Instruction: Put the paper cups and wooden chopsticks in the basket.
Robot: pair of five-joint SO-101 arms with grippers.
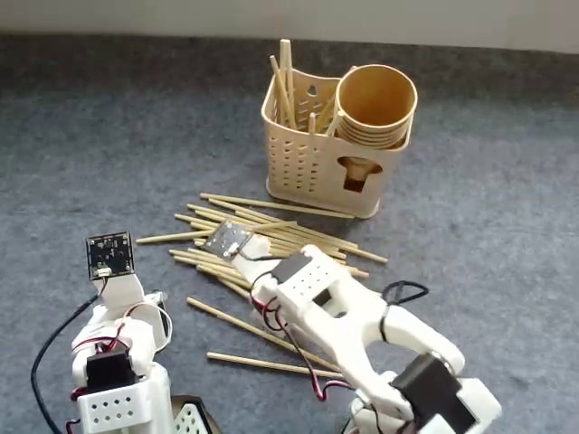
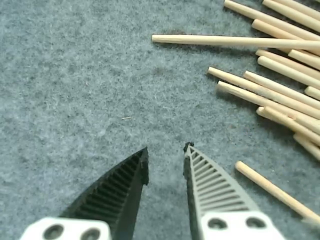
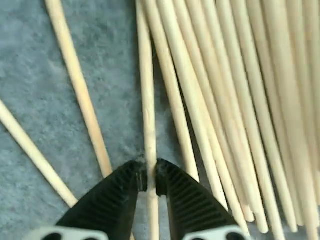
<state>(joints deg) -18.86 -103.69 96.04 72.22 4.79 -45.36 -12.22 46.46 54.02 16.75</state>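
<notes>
Right wrist view: chopstick (image 3: pixel 148 125) (between jaws)

Both arms have white plastic shells with black servo blocks at the joints.
Left arm (image 1: pixel 118 348): black square circuit board (image 1: pixel 110 255) at the wrist, red and black wire bundle, thick black cable (image 1: pixel 41 375) along its side, white perforated base plate (image 1: pixel 116 409) with rows of round holes.
Right arm (image 1: pixel 362 330): small silver-grey board (image 1: pixel 228 239) at the wrist, red and white leads, thin black cable loop (image 1: pixel 404 291).
Left tool (image 2: pixel 167 148): two tapered ribbed fingers, one black finger (image 2: pixel 117 192) and one pale grey finger (image 2: pixel 212 187), each on a white mount with round screw holes.
Right tool (image 3: pixel 150 167): both ribbed fingers (image 3: pixel 107 200) are black, with white mounts behind.
</notes>
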